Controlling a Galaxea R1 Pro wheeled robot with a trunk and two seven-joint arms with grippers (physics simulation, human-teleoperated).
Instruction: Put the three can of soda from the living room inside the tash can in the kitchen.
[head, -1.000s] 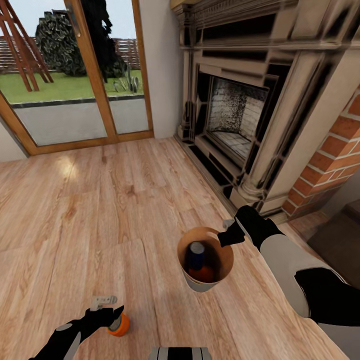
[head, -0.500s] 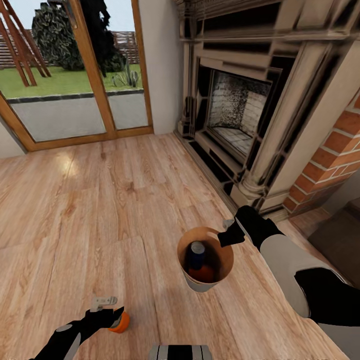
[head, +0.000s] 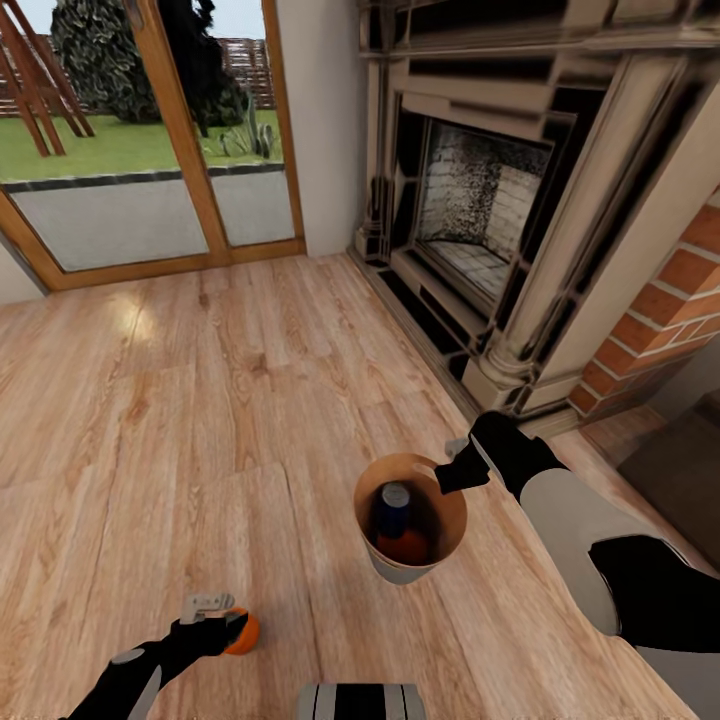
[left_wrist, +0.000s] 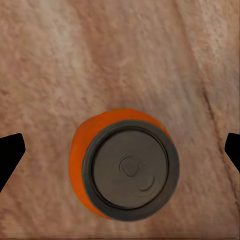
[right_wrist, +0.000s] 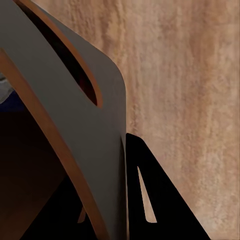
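The tash can (head: 400, 572), grey outside and brown inside, is held at its rim by my right gripper (head: 455, 470), which is shut on it. Inside it stand a blue can of soda (head: 393, 503) and an orange one (head: 405, 547). In the right wrist view the bin wall (right_wrist: 75, 125) runs between the jaws, with one dark finger (right_wrist: 150, 200) outside it. A third, orange can of soda (head: 245, 632) stands upright on the wood floor at the lower left. My left gripper (head: 225, 625) hovers over it, open. The left wrist view looks down on its silvery top (left_wrist: 131, 172), between the wide-apart fingertips (left_wrist: 10, 150).
This is the living room, with a light wood floor (head: 200, 420). The ornate fireplace (head: 480, 230) and red-brick chimney (head: 670, 320) stand close on the right. Wood-framed glass doors (head: 150, 180) are at the back left. A dark cabinet corner (head: 680, 480) is at the right edge.
The whole view has shifted a little, so the camera moved. The floor can now sits further under my left gripper. The right gripper still holds the bin.
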